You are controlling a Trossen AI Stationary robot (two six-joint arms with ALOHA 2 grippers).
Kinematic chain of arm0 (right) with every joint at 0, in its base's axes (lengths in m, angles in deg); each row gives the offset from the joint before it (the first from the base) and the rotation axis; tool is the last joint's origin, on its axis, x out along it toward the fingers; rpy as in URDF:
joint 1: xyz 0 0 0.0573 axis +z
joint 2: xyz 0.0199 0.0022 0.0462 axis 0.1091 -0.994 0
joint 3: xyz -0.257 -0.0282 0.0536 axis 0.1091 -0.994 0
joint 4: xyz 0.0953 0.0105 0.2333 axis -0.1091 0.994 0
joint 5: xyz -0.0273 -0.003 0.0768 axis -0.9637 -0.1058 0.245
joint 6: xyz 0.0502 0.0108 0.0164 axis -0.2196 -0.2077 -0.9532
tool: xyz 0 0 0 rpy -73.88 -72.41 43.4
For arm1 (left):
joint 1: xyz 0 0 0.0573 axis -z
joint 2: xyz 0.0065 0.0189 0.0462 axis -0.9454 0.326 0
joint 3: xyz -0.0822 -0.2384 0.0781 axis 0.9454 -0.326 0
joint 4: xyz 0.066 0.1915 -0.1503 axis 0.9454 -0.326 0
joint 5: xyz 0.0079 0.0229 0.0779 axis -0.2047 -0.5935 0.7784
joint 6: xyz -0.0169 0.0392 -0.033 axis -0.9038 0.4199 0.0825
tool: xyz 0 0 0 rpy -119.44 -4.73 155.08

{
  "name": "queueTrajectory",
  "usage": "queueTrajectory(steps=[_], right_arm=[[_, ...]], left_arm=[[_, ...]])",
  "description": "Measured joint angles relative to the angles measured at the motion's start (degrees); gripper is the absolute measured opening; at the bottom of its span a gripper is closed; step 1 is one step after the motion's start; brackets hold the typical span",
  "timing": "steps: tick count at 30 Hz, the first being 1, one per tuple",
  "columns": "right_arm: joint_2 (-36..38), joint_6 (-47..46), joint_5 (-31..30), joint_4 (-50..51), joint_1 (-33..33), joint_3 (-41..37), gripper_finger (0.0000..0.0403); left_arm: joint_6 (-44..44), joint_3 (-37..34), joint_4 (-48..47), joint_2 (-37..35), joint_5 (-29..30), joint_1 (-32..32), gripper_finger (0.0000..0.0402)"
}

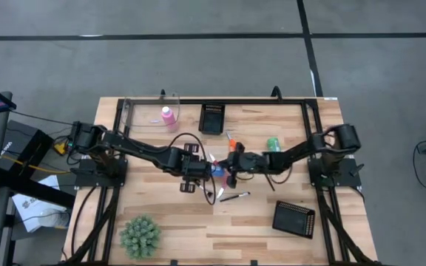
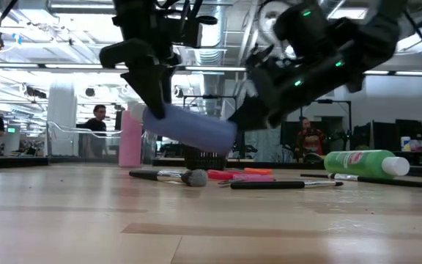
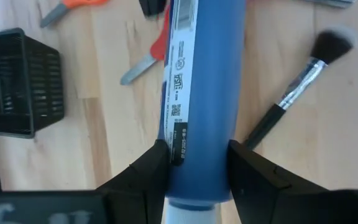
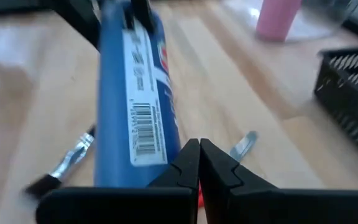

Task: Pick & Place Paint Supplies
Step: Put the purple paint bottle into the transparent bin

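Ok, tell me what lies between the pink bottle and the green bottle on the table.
In the high view, between the pink bottle and the green bottle stand a black mesh tray and scissors.

high: overhead, straight down | low: tabletop level | wrists: close, sharing blue bottle (image 3: 201,99)

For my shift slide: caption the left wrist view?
Left gripper clamps the blue bottle above scissors and a brush.

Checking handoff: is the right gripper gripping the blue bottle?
No: in the right wrist view the right gripper is shut on nothing beside the blue bottle; the left gripper holds it.
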Motion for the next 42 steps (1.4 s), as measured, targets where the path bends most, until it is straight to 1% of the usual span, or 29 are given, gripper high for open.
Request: queueTrajectory(steps=[4,7,12,16,21,26,29,39,42], right_arm=[[-4.58,0.47,0.11,6.64,0.0,5.75,0.0],[-5.84,0.49,-0.97,7.53,0.0,7.63,0.0],[-3.35,0.47,-4.99,7.12,0.11,6.88,0.0],[-1.15,1.12,-3.68,8.25,0.58,6.41,0.0],[0.46,1.41,-4.32,8.18,1.93,6.45,0.0],[0.73,0.87,-4.6,6.26,2.03,6.45,0.0],[0.08,0.43,-4.64,5.61,1.68,6.47,0.0],[-0.07,-1.19,-4.56,7.75,0.95,6.43,0.0],[-0.09,-2.07,-3.47,7.99,0.7,6.43,0.0]], left_arm=[[-0.46,0.02,1.03,0.0,-0.19,0.22,0.0136],[-0.91,-0.32,0.83,-0.22,0.36,0.26,0.0136],[-3.31,-0.98,-1.47,-0.17,2.57,0.13,0.0136],[-5.0,-1.03,-4.22,-0.15,5.52,0.18,0.0135],[-7.24,-1.09,-8.16,-0.15,4.47,-0.11,0.0135],[-7.3,-1.09,-7.77,-0.13,4.01,0.26,0.0135],[-7.16,-1.09,-5.72,-0.13,3.89,0.39,0.0135],[-7.02,-1.09,-3.66,-0.15,3.55,0.39,0.0135],[-6.96,-1.09,-3.07,-0.37,3.52,0.43,0.0135]])
